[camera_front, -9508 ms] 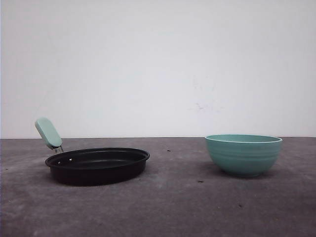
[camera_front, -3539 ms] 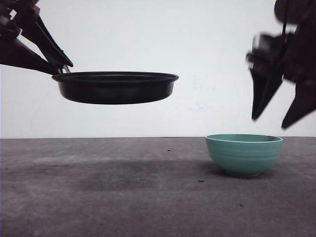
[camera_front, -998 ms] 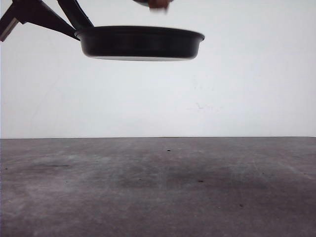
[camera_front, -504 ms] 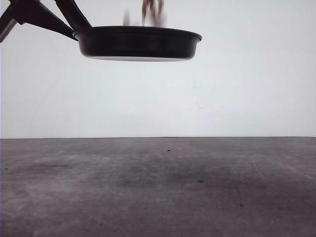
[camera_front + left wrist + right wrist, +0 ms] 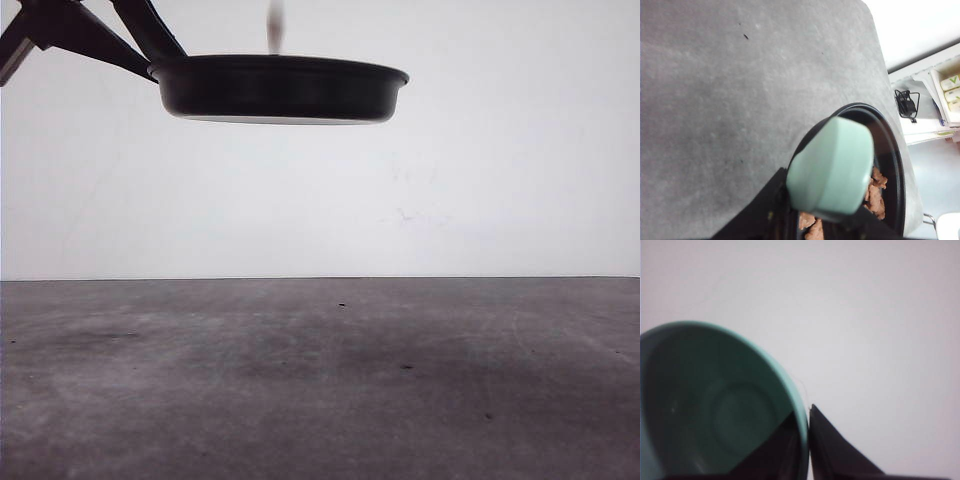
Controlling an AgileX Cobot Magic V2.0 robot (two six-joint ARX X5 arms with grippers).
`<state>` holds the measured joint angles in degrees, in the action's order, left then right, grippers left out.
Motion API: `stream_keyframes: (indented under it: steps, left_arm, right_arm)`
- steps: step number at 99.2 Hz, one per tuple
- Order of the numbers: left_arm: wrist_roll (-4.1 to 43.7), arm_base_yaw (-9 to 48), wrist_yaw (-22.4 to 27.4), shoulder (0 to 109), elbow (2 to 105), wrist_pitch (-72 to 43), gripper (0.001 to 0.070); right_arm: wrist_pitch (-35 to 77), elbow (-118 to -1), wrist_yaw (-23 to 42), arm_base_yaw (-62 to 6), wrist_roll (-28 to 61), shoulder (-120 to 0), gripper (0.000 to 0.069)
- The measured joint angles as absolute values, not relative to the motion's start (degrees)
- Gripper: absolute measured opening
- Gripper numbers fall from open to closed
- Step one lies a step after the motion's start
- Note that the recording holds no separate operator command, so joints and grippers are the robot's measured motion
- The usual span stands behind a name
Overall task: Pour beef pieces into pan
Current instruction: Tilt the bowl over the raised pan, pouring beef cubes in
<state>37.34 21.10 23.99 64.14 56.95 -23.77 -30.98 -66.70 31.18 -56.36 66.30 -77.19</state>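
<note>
The stream of falling beef has thinned to one blurred piece (image 5: 274, 25) above the pan (image 5: 280, 88), which the left gripper (image 5: 810, 220) holds by its handle (image 5: 831, 167), high over the worktop (image 5: 320, 380); beef (image 5: 875, 192) lies inside, so pouring looks nearly done. The right gripper (image 5: 807, 450) clamps the bowl (image 5: 715, 410) rim; the bowl looks empty, though blurred and cut off

Plain white wall (image 5: 480, 150) behind; dark grey speckled tabletop (image 5: 400, 380) across the foreground, flat even light.
</note>
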Motion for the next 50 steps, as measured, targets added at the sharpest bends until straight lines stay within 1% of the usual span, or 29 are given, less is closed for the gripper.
stream_keyframes:
  steps: [14,35,44,50]
  left_arm:
    - [37.3,20.7,24.0,64.1,56.9,-23.7,0.0055]
    - [37.3,20.4,23.9,64.2,56.9,-23.3,0.0055]
    - [37.3,20.2,23.9,64.2,56.9,-22.8,0.0055]
    - [37.3,20.1,23.9,64.2,56.9,-22.7,0.0055]
  right_arm:
    - [-30.7,-66.7,31.7,-56.2,65.4,-77.5,0.0017]
    - [-28.6,-66.7,34.1,-55.3,60.4,-77.5,0.0017]
    - [-23.6,-66.7,36.4,-54.7,54.3,-77.4,0.0017]
    - [-16.0,-66.7,36.9,-53.7,47.6,-76.7,0.0017]
